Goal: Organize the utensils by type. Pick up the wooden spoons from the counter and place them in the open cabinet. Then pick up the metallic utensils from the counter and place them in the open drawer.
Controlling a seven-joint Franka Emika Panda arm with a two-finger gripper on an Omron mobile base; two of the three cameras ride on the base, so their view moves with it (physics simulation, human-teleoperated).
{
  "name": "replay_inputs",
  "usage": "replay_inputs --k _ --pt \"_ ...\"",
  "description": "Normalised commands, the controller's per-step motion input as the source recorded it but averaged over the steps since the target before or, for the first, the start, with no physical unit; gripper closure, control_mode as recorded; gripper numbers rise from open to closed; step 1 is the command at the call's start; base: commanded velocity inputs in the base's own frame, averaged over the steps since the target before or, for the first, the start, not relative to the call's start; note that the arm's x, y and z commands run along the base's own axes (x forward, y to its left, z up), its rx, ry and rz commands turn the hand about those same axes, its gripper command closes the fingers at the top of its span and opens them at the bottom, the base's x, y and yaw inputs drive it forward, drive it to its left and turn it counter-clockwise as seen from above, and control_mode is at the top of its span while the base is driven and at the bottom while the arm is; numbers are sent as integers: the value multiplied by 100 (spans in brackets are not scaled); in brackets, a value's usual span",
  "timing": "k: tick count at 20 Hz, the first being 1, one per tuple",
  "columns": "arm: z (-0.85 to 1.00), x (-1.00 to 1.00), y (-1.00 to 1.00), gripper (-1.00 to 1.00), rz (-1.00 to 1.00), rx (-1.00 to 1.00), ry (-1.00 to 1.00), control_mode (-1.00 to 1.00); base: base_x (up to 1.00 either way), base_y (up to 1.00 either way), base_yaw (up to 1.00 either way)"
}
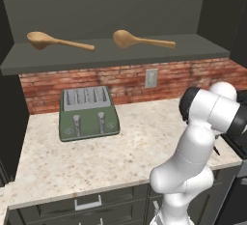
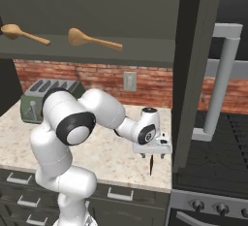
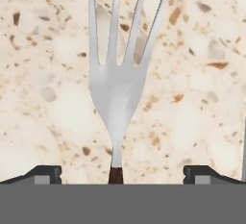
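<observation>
- Both wooden spoons (image 1: 58, 41) (image 1: 140, 39) lie on the shelf of the cabinet (image 1: 116, 55), so the first half of the task looks done; the work in hand is the metal cutlery.
- The gripper (image 2: 151, 156) hangs low over the counter (image 1: 96, 156), near its right end and close to the black stove (image 2: 218, 162).
- In the hand view the fork (image 3: 117, 88) lies flat on the stone, tines away from the camera, its dark handle (image 3: 115, 175) running down between the two finger tips (image 3: 45, 174).
- The claw stands wide open and holds nothing.
- To do this step well, I think the hand should go straight down, keeping the neck of the fork centred between the fingers, and close only when the tips are almost on the stone, because the fork is thin and flat.
- A grip on the handle is probably safer than on the tines.
- The rest of the handle is cut off at the bottom of the hand view.
- In the right base view a thin dark sliver (image 2: 151, 164) shows under the hand, probably this handle, but it is too small to be sure.
- At the right edge of the hand view there is a thin grey line (image 3: 244, 151); I cannot tell what it is.
</observation>
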Motion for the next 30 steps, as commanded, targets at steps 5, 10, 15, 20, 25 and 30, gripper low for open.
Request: replay_inputs --k 5,10,15,20,25,30 --pt "-23 1 0 -100 5 9 0 -100 0 0 0" --pt "-21 0 2 -100 4 6 0 -100 0 0 0" --pt "-17 0 13 -100 2 2 0 -100 0 0 0" --pt "-17 0 22 -100 0 0 0 -100 0 0 0" --pt "-24 0 19 -100 0 0 0 -100 0 0 0" --pt "-25 0 28 -100 0 0 0 -100 0 0 0"
